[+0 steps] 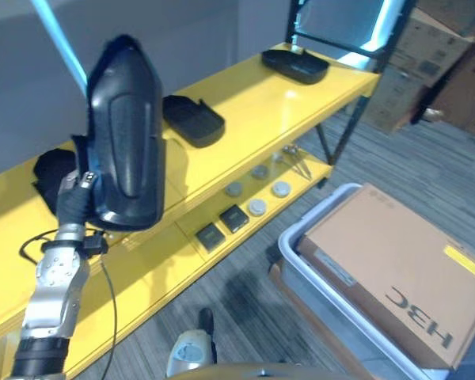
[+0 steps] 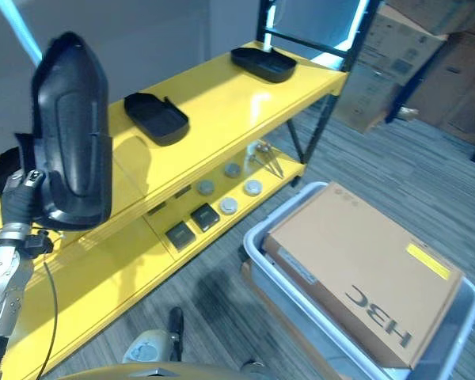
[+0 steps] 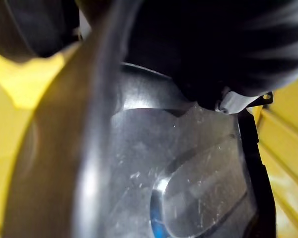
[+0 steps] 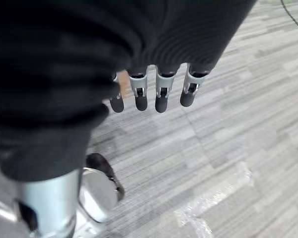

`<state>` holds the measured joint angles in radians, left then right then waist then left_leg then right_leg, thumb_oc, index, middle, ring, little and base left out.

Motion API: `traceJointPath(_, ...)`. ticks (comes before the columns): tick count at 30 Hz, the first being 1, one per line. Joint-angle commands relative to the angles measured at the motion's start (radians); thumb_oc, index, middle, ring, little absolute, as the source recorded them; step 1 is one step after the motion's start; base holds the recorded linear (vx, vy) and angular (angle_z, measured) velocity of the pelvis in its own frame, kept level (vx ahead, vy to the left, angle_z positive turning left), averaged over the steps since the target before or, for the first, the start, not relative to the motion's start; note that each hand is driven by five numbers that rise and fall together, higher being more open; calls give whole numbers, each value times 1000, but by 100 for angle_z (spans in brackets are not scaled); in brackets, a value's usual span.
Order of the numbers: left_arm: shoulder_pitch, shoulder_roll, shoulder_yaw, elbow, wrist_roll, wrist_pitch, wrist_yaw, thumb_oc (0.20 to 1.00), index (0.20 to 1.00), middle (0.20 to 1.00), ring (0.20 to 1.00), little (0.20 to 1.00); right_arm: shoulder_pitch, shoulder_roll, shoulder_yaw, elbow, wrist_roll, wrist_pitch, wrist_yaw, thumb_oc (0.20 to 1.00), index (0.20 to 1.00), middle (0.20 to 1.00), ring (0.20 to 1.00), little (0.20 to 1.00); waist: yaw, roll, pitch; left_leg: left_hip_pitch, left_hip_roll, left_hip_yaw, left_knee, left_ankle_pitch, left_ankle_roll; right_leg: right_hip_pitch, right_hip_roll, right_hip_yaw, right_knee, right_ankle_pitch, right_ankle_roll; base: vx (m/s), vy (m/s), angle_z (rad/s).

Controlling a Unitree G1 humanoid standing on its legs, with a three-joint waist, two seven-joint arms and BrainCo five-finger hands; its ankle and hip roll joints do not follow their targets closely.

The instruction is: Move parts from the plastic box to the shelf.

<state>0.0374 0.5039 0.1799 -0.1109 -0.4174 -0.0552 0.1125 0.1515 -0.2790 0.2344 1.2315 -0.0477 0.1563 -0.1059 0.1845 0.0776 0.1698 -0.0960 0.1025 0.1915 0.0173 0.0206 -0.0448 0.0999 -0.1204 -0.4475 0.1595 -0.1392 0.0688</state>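
My left hand (image 1: 73, 204) holds a large black moulded part (image 1: 125, 134) upright above the front of the yellow shelf's top board (image 1: 245, 111). The part's scratched glossy face (image 3: 188, 168) shows right in front of the left wrist camera. Three more black parts lie on the top board: one at the left (image 1: 51, 170), one in the middle (image 1: 191, 119), one at the far end (image 1: 294, 65). The grey plastic box (image 1: 289, 237) stands on the floor at the right, with a cardboard carton (image 1: 396, 269) lying across it. My right hand (image 4: 161, 94) hangs over the carpet with straight fingers, holding nothing.
The lower shelf board (image 1: 182, 261) carries several round grey discs (image 1: 257, 207) and four small black square pieces (image 1: 233, 218). Stacked cardboard boxes (image 1: 427, 55) stand behind the shelf's far end. Grey carpet (image 1: 396, 158) lies between the shelf and the box.
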Motion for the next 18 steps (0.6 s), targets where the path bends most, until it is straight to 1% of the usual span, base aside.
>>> traceJointPath(1, -39, 49, 99, -87, 37, -106, 39, 200, 200, 200, 200, 200, -51, 8, 18, 6, -83, 39, 45, 1000, 1000, 1000, 1000, 1000, -20, -31, -29, -30, 26, 73, 14, 129, -80, 22, 14, -63, -73, 61, 38, 69, 145, 145)
traceJointPath(3, -18, 43, 111, -92, 41, -109, 27, 200, 200, 200, 200, 200, -60, 7, 20, 10, -106, 48, 52, 1000, 1000, 1000, 1000, 1000, -6, -30, -31, -29, 13, 72, 10, 118, -76, 31, 10, -71, -73, 58, 38, 102, 159, 113)
traceJointPath(5, 18, 36, 124, -100, 42, -112, 20, 200, 200, 200, 200, 200, -79, 6, 31, 15, -160, 61, 53, 1000, 1000, 1000, 1000, 1000, 23, -29, -37, -20, -16, 40, -4, 92, -61, 38, -2, -72, -68, 53, 42, 124, 199, 43)
traceJointPath(7, 30, 35, 130, -99, 39, -117, 20, 200, 200, 200, 200, 200, -86, 6, 37, 15, -198, 66, 54, 1000, 1000, 1000, 1000, 1000, 32, -29, -39, -16, -26, 27, -8, 85, -56, 40, -7, -71, -65, 51, 44, 131, 197, 16)
traceJointPath(8, 61, 37, 148, -86, 28, -146, 4, 200, 200, 200, 200, 200, -90, 6, 71, 7, -230, 76, 44, 1000, 1000, 1000, 1000, 1000, 59, -29, -46, -11, -51, -3, -13, 65, -41, 45, -26, -75, -50, 42, 52, 158, 228, 19)
traceJointPath(9, 64, 39, 150, -84, 25, -149, 0, 200, 200, 200, 200, 200, -90, 7, 74, 6, -220, 78, 43, 1000, 1000, 1000, 1000, 1000, 62, -30, -47, -10, -56, -9, -11, 61, -38, 46, -31, -74, -46, 40, 54, 200, 276, 30)
traceJointPath(12, 69, 53, 161, -78, 11, -162, -17, 200, 200, 200, 200, 200, -89, 8, 71, 6, -112, 81, 30, 1000, 1000, 1000, 1000, 1000, 82, -36, -53, -9, -86, -46, 2, 40, -13, 52, -61, -65, -7, 22, 69, 115, 161, 35)
traceJointPath(13, 56, 61, 164, -73, 13, -165, -22, 200, 200, 200, 200, 200, -87, 11, 50, 8, -70, 71, 12, 1000, 1000, 1000, 1000, 1000, 82, -38, -54, -10, -112, -59, 11, 27, 13, 42, -98, -48, 70, 32, 90, 153, 273, 27)
traceJointPath(15, 35, 77, 153, -61, 15, -165, -12, 200, 200, 200, 200, 200, -82, 9, 22, 11, -51, 44, -3, 1000, 1000, 1000, 1000, 1000, 66, -35, -48, -3, -148, -77, 18, 10, 50, -17, -158, 4, 227, 90, 120, 148, 316, 16)
traceJointPath(16, 21, 88, 139, -52, 22, -171, 8, 200, 200, 200, 200, 200, -70, 10, -7, 12, -32, 21, -17, 1000, 1000, 1000, 1000, 1000, 42, -22, -34, 15, -174, -100, 23, -9, 78, -93, -190, 60, 377, 147, 132, 146, 307, 30)
traceJointPath(17, 15, 93, 130, -47, 25, -178, 19, 200, 200, 200, 200, 200, -66, 10, -25, 11, -19, 14, -23, 1000, 1000, 1000, 1000, 1000, 23, -15, -25, 32, -187, -118, 19, -16, 92, -148, -186, 116, 459, 171, 134, 47, 257, 31)
traceJointPath(18, 10, 95, 125, -45, 24, -182, 26, 200, 200, 200, 200, 200, -67, 9, -38, 10, -18, 13, -20, 1000, 1000, 1000, 1000, 1000, 7, 0, -16, 37, -183, -122, 15, 1, 104, -191, -170, 143, 501, 202, 113, -22, 107, 16)
